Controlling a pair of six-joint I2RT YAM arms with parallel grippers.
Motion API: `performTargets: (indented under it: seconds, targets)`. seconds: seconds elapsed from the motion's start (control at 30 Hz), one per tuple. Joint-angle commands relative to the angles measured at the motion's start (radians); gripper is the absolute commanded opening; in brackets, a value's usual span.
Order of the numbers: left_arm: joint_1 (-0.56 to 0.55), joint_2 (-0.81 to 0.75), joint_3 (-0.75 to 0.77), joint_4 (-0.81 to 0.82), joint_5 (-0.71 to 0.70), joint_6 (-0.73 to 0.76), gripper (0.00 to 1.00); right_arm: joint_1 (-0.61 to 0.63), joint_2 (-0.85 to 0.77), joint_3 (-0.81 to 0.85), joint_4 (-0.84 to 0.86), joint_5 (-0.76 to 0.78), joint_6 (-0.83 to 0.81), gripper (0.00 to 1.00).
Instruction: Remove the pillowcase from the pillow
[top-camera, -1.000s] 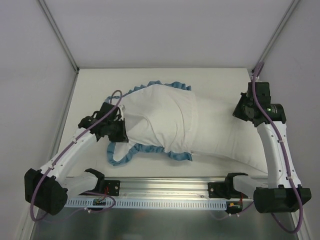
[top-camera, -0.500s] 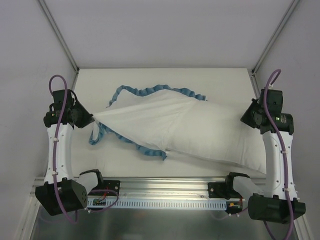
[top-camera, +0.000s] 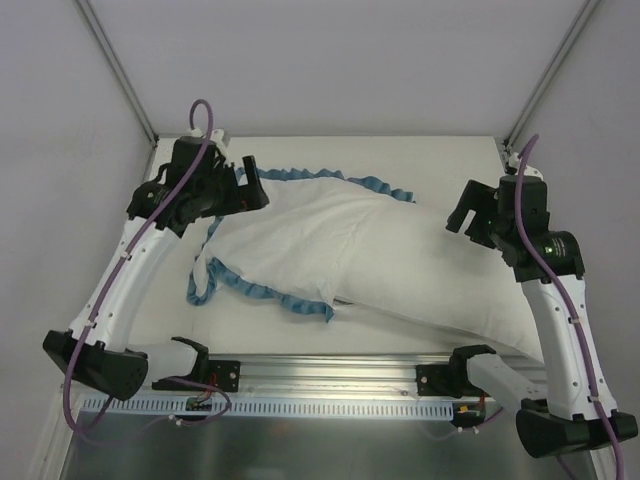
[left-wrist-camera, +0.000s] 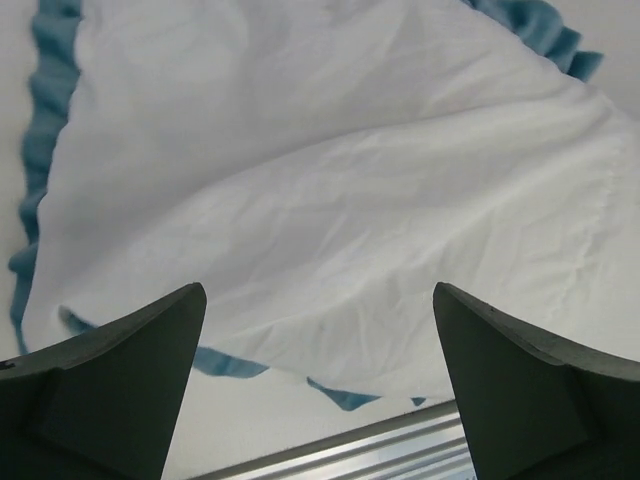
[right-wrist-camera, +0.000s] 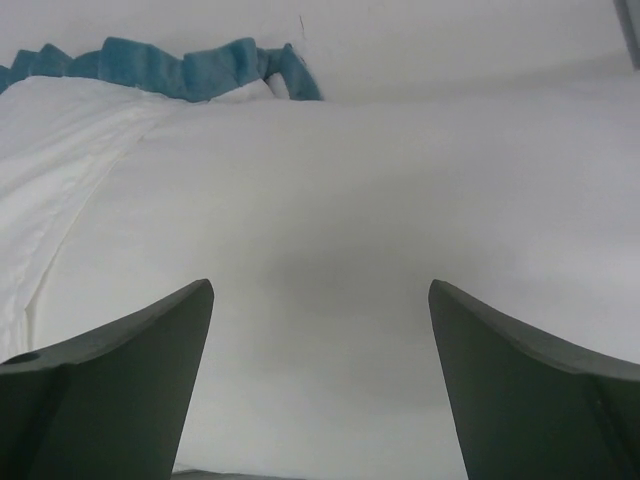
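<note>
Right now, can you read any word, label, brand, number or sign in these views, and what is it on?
No text can be read in any view.
Pillowcase: white cloth and teal frill, no tag or lettering showing.
Pillow: blank white.
Left arm, right arm: no legible marking.
Small board at the rail: too small to tell.

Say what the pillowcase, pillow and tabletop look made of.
Pillowcase: thin woven cloth, probably cotton or a blend. It is matte white with fine creases and a limp teal ruffle.
Pillow: smooth matte white fabric shell. The plump, rounded shape suggests soft fill, which is unseen.
Tabletop: flat, off-white and matte. It could be laminate or painted board; can't tell.
</note>
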Motion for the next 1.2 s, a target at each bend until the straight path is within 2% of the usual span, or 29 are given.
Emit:
performTargets:
  seconds: [0.0,0.07,0.1,0.23,0.4,0.6,0.63,0.67,0.73,0.77,0.83,0.87,0.93,0.97,1.1,1.17]
  targets:
    - [-0.175,0.116,0.109,0.002,-0.047,0.015,0.98,0.085,-0.010,0.079,0.008,0.172,-0.001,0.94]
    - [-0.258,0.224,0.201,0.000,-0.048,0.032,0.99,0.118,0.022,0.091,-0.002,0.176,-0.002,0.99]
    - [-0.330,0.267,0.240,-0.012,-0.048,0.038,0.99,0.128,0.035,0.099,-0.008,0.175,-0.002,0.99]
    - [-0.441,0.452,0.389,-0.026,-0.048,0.055,0.99,0.165,0.078,0.091,-0.036,0.134,-0.005,0.97]
    - [-0.490,0.552,0.498,-0.026,0.013,0.043,0.99,0.233,0.125,0.071,-0.079,0.084,-0.033,0.96]
    - [-0.516,0.667,0.513,-0.030,0.061,0.049,0.99,0.329,0.159,0.003,-0.045,0.057,-0.034,0.96]
    - [-0.516,0.680,0.509,-0.034,0.058,0.044,0.94,0.329,0.165,-0.016,-0.007,0.025,-0.039,0.96]
    - [-0.516,0.680,0.496,-0.034,0.052,0.043,0.80,0.329,0.171,-0.037,0.013,0.020,-0.045,0.96]
    - [-0.514,0.667,0.486,-0.034,0.009,0.040,0.61,0.327,0.194,-0.073,0.028,-0.003,-0.044,0.96]
    - [-0.514,0.661,0.476,-0.035,-0.022,0.043,0.42,0.329,0.217,-0.076,0.028,-0.020,-0.044,0.96]
    - [-0.513,0.644,0.469,-0.040,-0.047,0.051,0.20,0.329,0.225,-0.106,0.067,-0.066,-0.045,0.99]
    - [-0.508,0.641,0.464,-0.046,-0.062,0.051,0.02,0.327,0.233,-0.117,0.083,-0.081,-0.056,0.72]
    - [-0.492,0.626,0.459,-0.063,-0.083,0.049,0.00,0.324,0.243,-0.128,0.102,-0.095,-0.065,0.17]
    - [-0.485,0.618,0.444,-0.066,-0.090,0.048,0.00,0.326,0.253,-0.122,0.096,-0.088,-0.067,0.01]
    - [-0.450,0.522,0.383,-0.076,-0.221,0.067,0.00,0.320,0.176,-0.096,0.076,0.007,-0.083,0.01]
    - [-0.389,0.485,0.341,-0.077,-0.251,0.069,0.00,0.301,0.142,-0.073,0.068,0.027,-0.094,0.01]
